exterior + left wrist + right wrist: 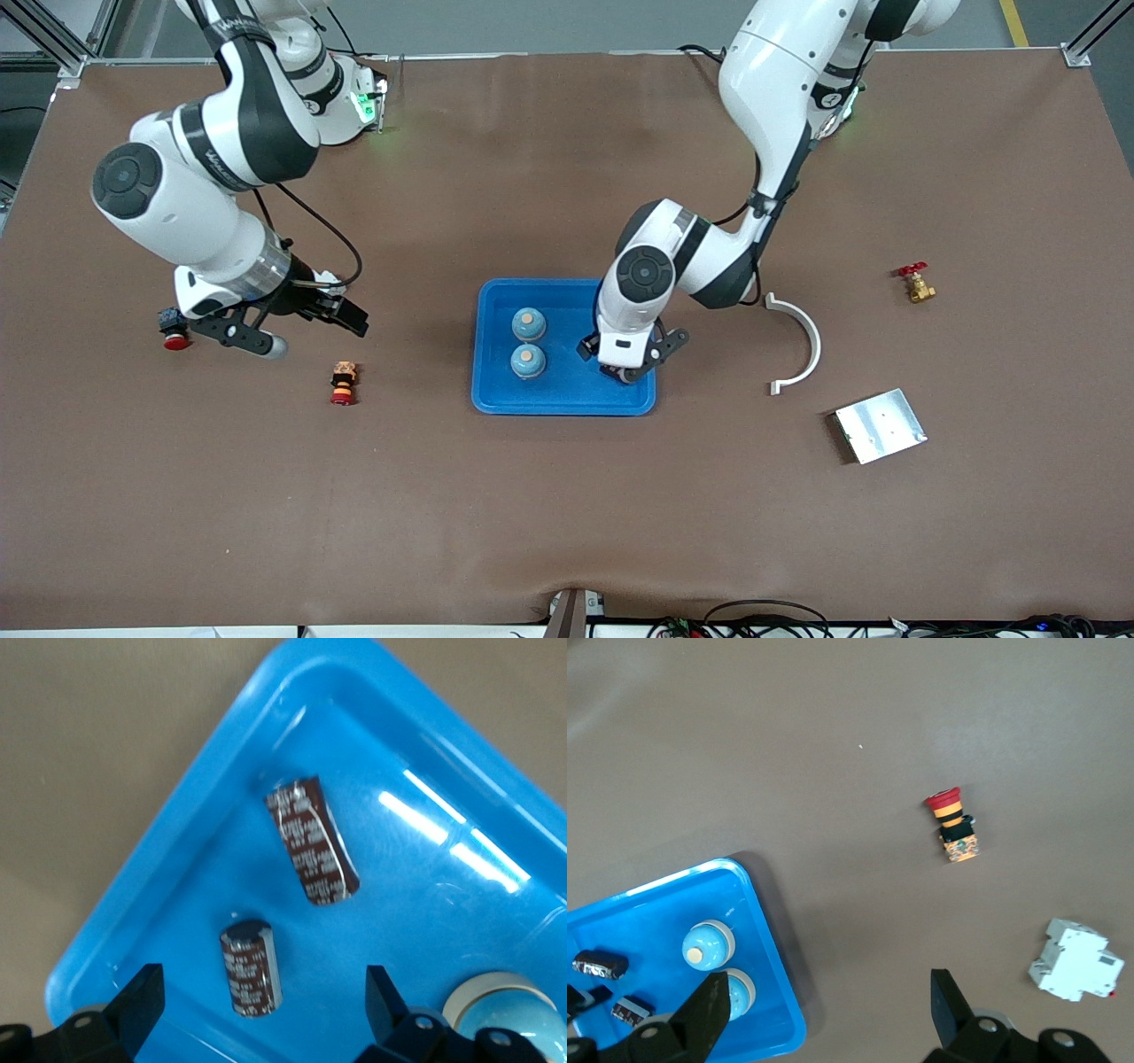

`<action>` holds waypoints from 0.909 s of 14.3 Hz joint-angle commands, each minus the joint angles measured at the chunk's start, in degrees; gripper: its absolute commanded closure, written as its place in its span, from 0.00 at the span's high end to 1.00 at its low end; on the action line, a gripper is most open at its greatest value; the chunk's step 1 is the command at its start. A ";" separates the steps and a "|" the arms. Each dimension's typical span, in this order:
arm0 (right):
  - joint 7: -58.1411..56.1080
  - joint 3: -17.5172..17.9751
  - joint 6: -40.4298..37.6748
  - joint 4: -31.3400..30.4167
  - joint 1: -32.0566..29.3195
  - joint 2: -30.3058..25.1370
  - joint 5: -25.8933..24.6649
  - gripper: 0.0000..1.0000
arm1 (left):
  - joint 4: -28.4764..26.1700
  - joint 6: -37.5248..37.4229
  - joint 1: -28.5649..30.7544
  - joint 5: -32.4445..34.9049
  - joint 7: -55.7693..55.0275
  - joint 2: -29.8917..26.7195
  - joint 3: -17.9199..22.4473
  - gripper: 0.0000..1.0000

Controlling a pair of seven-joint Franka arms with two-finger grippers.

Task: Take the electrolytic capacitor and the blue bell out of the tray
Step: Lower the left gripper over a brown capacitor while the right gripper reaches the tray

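Two electrolytic capacitors lie on their sides in the tray (496, 390): the nearer capacitor (251, 967) sits directly below the left claw (631, 354), between its two fingers, and the second capacitor (313, 840) lies a little ahead of the fingertips, close by but apart from the first. Two blue bells (529, 324) stand upright beside the claw, toward the right arm's end of the tray; the rim of one bell (500, 1010) shows just outside one finger.

Risks you should watch: the capacitor under the claw is a smooth cylinder lying down, so it may roll or squirt out if the fingers close off-centre. Its neighbour is near enough that a skewed descent could nudge or pinch both. The bell beside the finger could be knocked as you lower or lift, and the fingertips may scrape the tray floor and shift the light tray.

Pose: the left arm reaches down into the tray with its wrist pointing steeply downward, the left claw spread wide and empty, straddling the nearer capacitor. The right arm moves over the bare surface well away from the tray; the right claw (297, 323) is likewise wide and empty, with bare surface below it.
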 commanded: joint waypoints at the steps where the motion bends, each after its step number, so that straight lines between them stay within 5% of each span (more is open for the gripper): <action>1: 4.64 -0.50 2.22 0.49 2.30 1.79 0.47 1.00 | 0.86 0.07 -0.28 -1.36 -0.64 0.14 0.60 1.00; 2: 5.26 -0.50 2.57 0.49 2.91 2.15 0.47 0.94 | 0.68 0.59 -0.28 -1.36 -0.64 0.23 0.60 1.00; 13: 22.03 -0.58 16.71 0.93 15.04 14.18 0.39 0.94 | -0.02 1.30 -1.95 -1.45 -1.61 2.69 0.51 1.00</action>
